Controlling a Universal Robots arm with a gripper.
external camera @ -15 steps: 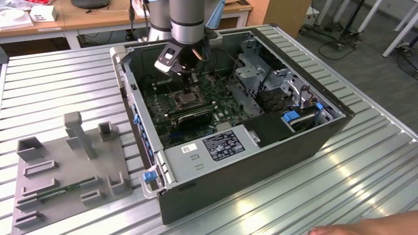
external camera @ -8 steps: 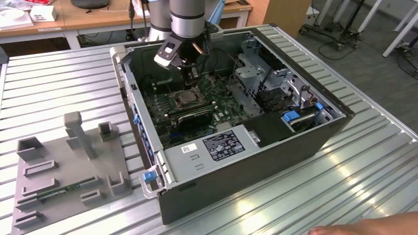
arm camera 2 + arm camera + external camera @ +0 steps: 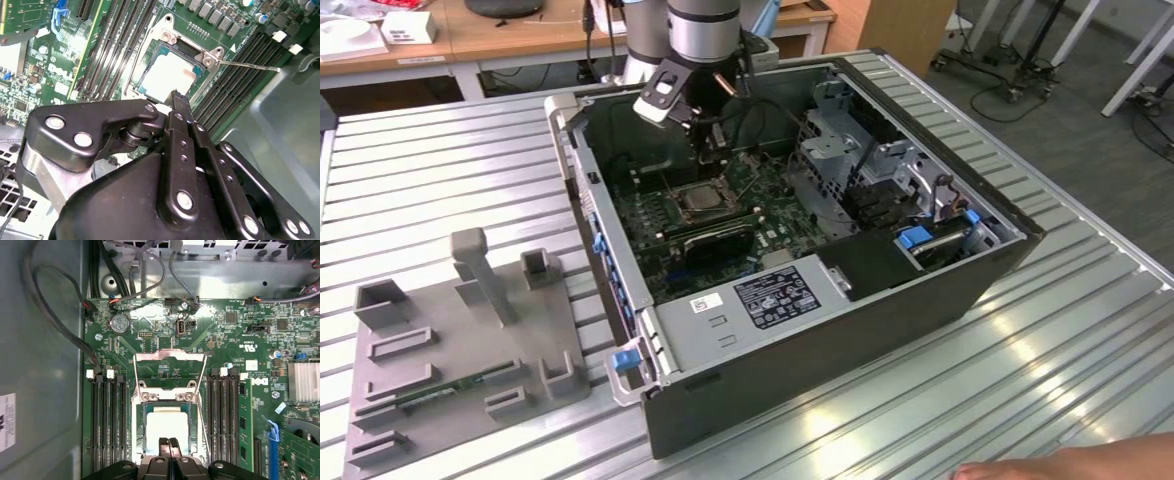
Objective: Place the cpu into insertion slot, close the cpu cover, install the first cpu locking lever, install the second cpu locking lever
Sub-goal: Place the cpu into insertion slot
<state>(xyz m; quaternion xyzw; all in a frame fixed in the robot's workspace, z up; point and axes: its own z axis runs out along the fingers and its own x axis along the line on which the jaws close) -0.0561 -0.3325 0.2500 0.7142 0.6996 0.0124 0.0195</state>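
The cpu (image 3: pixel 167 426), a silvery square chip, lies flat in the insertion slot (image 3: pixel 140 427) on the green board inside the open computer case; it is also seen in the second wrist view (image 3: pixel 169 75). The cpu cover (image 3: pixel 170 358) is swung open, a thin metal frame at the slot's far side with board showing through its cut-out. A thin locking lever (image 3: pixel 250 65) sticks out sideways, unlatched. My gripper (image 3: pixel 168 442) hangs just over the chip's near edge, fingers shut together with nothing between them. In the exterior view the gripper (image 3: pixel 708 152) hovers above the slot (image 3: pixel 700 202).
Long black memory slots (image 3: pixel 107 425) flank the socket on both sides. Cables (image 3: pixel 55 305) run along the case wall. A drive cage (image 3: pixel 834 160) and power supply (image 3: pixel 761 295) fill the case. A grey fixture (image 3: pixel 467 330) lies at the exterior view's left; a hand (image 3: pixel 1067 465) rests at the table's corner.
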